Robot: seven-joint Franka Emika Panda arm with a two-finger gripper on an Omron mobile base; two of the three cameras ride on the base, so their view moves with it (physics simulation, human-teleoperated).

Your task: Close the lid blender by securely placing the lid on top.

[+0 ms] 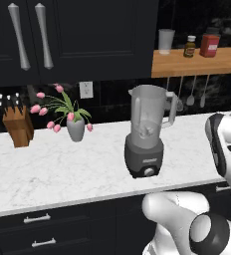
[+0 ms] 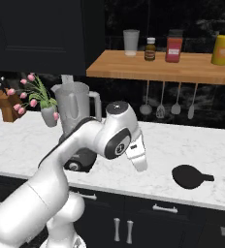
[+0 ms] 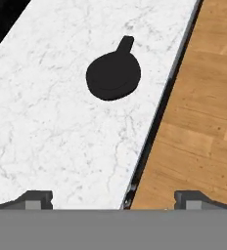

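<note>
In the left base view we see the blender (image 1: 147, 132) upright on the marble worktop (image 1: 62, 172), its clear jar uncovered, with a vase of pink tulips (image 1: 73, 122) and a knife block (image 1: 18, 127) well off to its left.

In the right base view our hand (image 2: 139, 164) hangs over the front part of the worktop, between the blender (image 2: 78, 121) and the lid (image 2: 189, 177). The lid lies flat near the front edge, well apart from the blender, its short tab pointing away from it.

In the hand view the lid (image 3: 113, 74) lies ahead of us on the marble, tab pointing away, and the two fingertips (image 3: 34, 199) stand wide apart with nothing between them. The worktop edge runs just beside the lid, with wooden floor (image 3: 198, 122) beyond.

The risk we see: the lid is thin and flat, so a grip that comes down off-centre could skid it toward that edge and off onto the floor. Carried tilted, it could also catch the jar rim and sit crooked.
</note>
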